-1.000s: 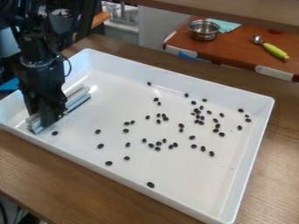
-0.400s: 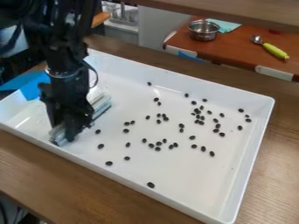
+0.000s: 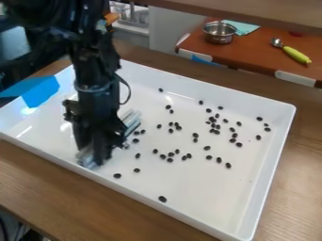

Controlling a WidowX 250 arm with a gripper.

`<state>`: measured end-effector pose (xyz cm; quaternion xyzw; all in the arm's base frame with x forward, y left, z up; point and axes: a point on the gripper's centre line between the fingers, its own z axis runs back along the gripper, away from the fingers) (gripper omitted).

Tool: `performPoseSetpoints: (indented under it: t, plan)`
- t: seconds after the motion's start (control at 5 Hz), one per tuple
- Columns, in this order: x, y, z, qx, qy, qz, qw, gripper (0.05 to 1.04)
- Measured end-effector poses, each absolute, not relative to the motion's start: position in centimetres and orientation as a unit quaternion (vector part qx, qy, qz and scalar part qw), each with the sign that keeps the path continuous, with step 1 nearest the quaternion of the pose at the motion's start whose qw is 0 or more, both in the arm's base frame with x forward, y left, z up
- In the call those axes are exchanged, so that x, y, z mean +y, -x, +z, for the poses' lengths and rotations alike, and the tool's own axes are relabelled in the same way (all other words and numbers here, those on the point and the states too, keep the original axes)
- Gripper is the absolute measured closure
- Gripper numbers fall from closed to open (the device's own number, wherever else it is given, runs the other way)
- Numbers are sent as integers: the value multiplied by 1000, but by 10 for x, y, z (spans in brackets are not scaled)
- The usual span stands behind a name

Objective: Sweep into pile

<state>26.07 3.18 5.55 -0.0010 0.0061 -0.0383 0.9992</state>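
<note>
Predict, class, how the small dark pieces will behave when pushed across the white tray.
The dark pieces would probably slide easily, since the white tray looks smooth and shiny. Being rounded ovals, some may roll or skitter off line. They are tiny and lie apart, so each is likely light and may scatter separately.

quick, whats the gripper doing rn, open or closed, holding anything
Gripper: closed on the pale sweeping bar, holding it down in the white tray.
</note>
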Motion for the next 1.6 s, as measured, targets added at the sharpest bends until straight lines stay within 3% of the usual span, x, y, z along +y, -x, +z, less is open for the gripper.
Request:
performPoseSetpoints:
  t: [1.0, 1.2, 1.4, 1.6]
  plan:
    - [-105, -245, 68, 40, 94, -71, 992, 711]
    - [-107, -244, 69, 43, 100, -70, 992, 711]
    - [-77, -253, 92, 0, 99, -68, 993, 711]
    - [-33, -255, 109, -58, 72, -77, 993, 711]
